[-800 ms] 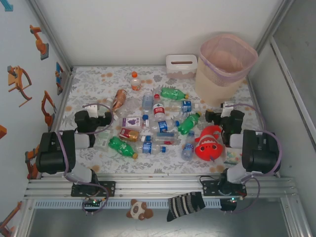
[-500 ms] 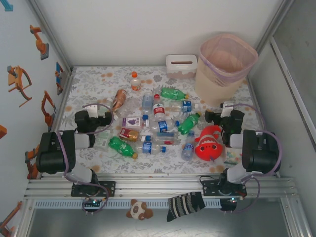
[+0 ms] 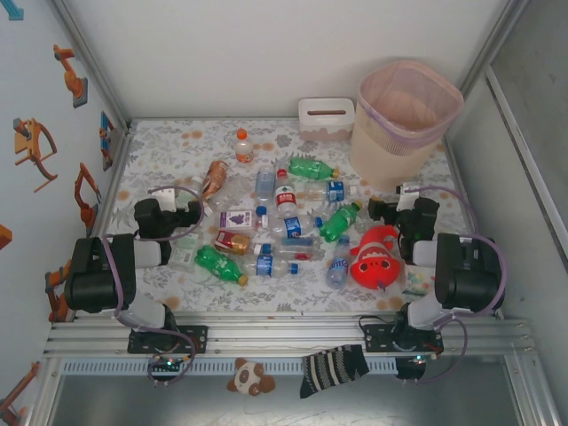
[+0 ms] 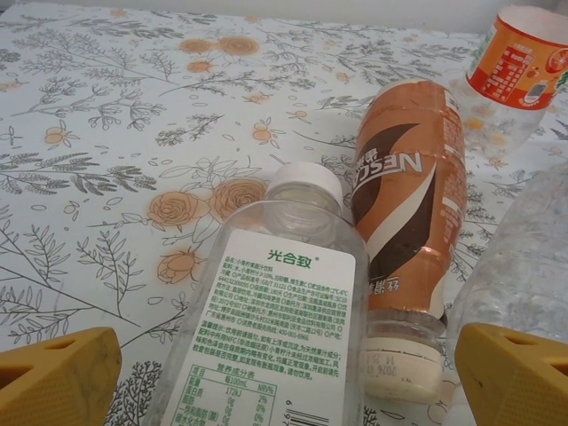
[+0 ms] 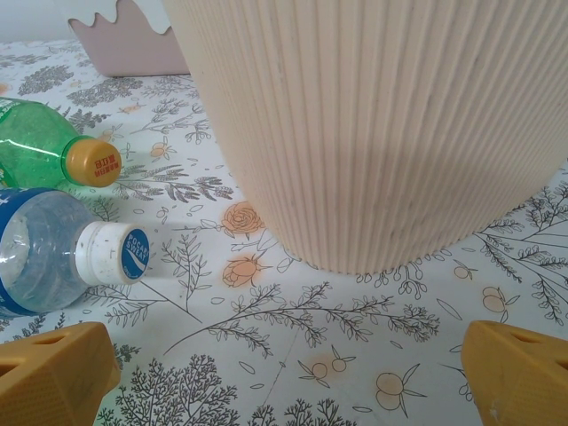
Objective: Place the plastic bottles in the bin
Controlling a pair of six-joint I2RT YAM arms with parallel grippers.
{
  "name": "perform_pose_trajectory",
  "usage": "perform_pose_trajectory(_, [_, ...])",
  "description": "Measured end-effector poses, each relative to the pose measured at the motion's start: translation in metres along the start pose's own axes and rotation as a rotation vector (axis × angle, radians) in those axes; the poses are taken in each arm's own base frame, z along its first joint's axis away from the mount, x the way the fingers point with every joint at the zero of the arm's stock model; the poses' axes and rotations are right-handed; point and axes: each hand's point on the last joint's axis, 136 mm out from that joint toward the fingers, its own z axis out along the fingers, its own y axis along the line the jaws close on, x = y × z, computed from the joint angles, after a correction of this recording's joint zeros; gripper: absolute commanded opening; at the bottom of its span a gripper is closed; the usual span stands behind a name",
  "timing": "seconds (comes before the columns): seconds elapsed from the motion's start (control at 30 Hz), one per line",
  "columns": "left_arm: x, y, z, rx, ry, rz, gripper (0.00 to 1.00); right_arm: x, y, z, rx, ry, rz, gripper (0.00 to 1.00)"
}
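1. The left tool (image 4: 284, 382) has its jaws spread wide and grips nothing.
2. Between those jaws lies a clear bottle (image 4: 284, 337) with a white printed label. It is on its side, its long axis runs straight away from the tool, and its white cap is at the far end. Neither jaw can be seen touching it.
3. Against its right side lies a brown coffee bottle (image 4: 404, 222), nearly parallel but pointing the other way, with its pale cap at the near end.
4. Farther off to the right is an orange-labelled bottle (image 4: 524, 67), its top cut off by the frame.
5. The right tool (image 5: 284, 373) is also fully spread and empty, with only the flowered surface (image 5: 293, 355) between its jaws.
6. Straight ahead of it the bin (image 5: 382, 133) stands upright, showing its ribbed wall. It is at the far right of the surface.
7. Left of the bin's base, two bottles lie on their sides with their caps pointing right towards the bin. The green bottle (image 5: 35, 146) with a yellow cap is farther, and the blue-labelled bottle (image 5: 44, 257) with a white cap is nearer.
8. From above, the plastic bottles (image 3: 284, 222) lie scattered mid-surface between the arms, mostly on their sides at mixed angles. A clownfish plush (image 3: 377, 257) lies near the right tool.
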Motion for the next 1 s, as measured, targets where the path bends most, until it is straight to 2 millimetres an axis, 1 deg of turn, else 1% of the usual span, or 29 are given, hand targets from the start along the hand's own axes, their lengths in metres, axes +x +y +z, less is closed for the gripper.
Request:
perform_pose_trajectory(0.43, [0.0, 0.003, 0.0, -0.011, 0.0, -0.002, 0.96, 0.0, 0.0, 0.0, 0.0, 0.0, 0.0, 1.0])
perform_pose_trajectory(0.53, [0.0, 0.003, 0.0, -0.01, 0.0, -0.002, 0.96, 0.0, 0.0, 0.0, 0.0, 0.0, -0.001, 0.97])
perform_pose_trajectory(0.67, [-0.001, 0.004, -0.003, -0.023, 0.013, -0.008, 0.96, 0.0, 0.001, 0.0, -0.001, 0.0, -0.005, 0.97])
perform_pose_trajectory(0.87, [-0.027, 0.008, -0.013, -0.056, -0.019, -0.006, 0.96, 0.001, 0.006, -0.003, 0.003, 0.0, -0.019, 0.96])
perform_pose_trajectory(0.97, [-0.04, 0.011, -0.02, -0.083, -0.013, -0.008, 0.96, -0.004, 0.008, -0.009, 0.006, -0.006, -0.024, 0.96])
perform_pose_trajectory(1.0, [-0.046, 0.012, -0.022, -0.091, -0.013, -0.008, 0.96, -0.009, 0.009, -0.013, 0.006, -0.014, -0.028, 0.95])
